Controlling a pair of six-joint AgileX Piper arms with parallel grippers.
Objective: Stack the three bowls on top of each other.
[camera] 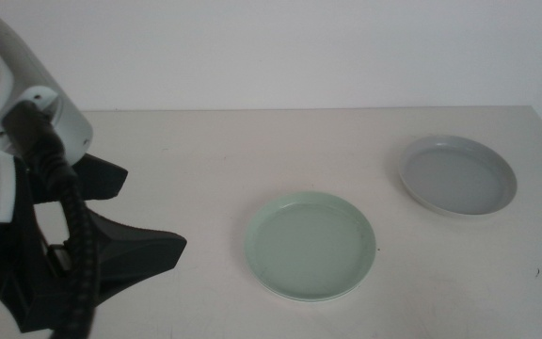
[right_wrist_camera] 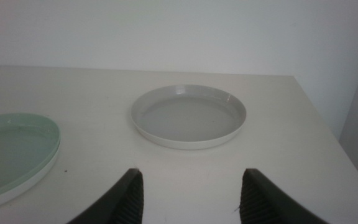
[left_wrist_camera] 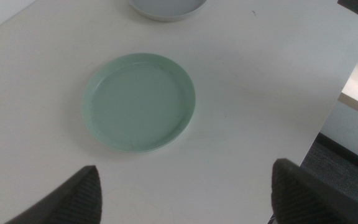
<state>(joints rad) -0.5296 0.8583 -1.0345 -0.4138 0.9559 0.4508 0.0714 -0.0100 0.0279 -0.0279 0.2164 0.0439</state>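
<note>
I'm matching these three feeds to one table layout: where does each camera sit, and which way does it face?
Middle view: above the table's near edge, looking forward and down at the mint green bowl and grey-blue bowl; the left arm fills the left side, its left gripper open.
Left wrist view: on the left arm, looking down at the mint green bowl; both dark jaws show, spread wide.
Right wrist view: on the right arm, low, facing the grey-blue bowl; the right gripper is open.
Shared: all three views show both bowls.
</note>
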